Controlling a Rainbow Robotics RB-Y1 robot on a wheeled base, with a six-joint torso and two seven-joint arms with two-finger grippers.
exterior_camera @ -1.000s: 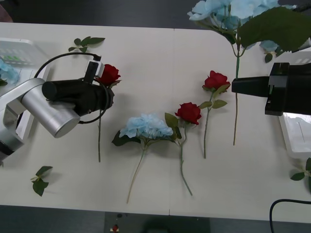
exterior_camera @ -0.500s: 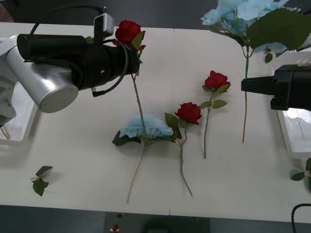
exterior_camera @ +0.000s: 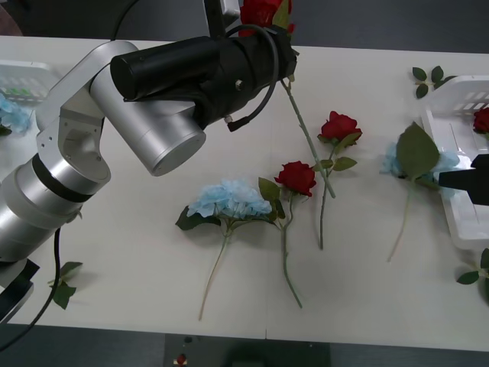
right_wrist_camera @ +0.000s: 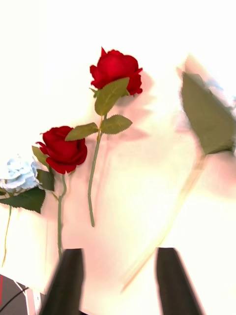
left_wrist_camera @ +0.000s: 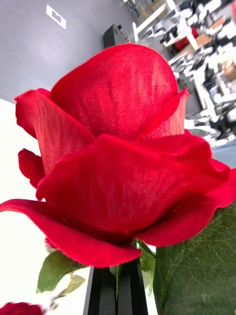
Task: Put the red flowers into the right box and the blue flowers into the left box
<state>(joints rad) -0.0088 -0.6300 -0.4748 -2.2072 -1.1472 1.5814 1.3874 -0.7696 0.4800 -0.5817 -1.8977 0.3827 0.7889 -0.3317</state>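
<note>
The left box [exterior_camera: 30, 76] at the desk's [exterior_camera: 114, 306] far left edge holds a blue flower [exterior_camera: 9, 115]. My left tool [exterior_camera: 279, 34] is clamped on a red rose [exterior_camera: 263, 11], raised above the desk. Two roses [exterior_camera: 296, 177] and a blue cluster [exterior_camera: 229, 200] lie mid-desk. My right tool [right_wrist_camera: 120, 275] is spread open, holding nothing, beside another blue flower [exterior_camera: 416, 157] against the right box [exterior_camera: 458, 153].

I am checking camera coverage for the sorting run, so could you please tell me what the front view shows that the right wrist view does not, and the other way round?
Front view alone: the left gripper raised over the table's far side, shut on a red rose; the left box and the right box, a rose inside.

Right wrist view alone: the gap between the right gripper's two open fingers above the table.

Both: two red roses on the table, a blue flower beside them and another blue flower by the right box; also the right gripper.
</note>
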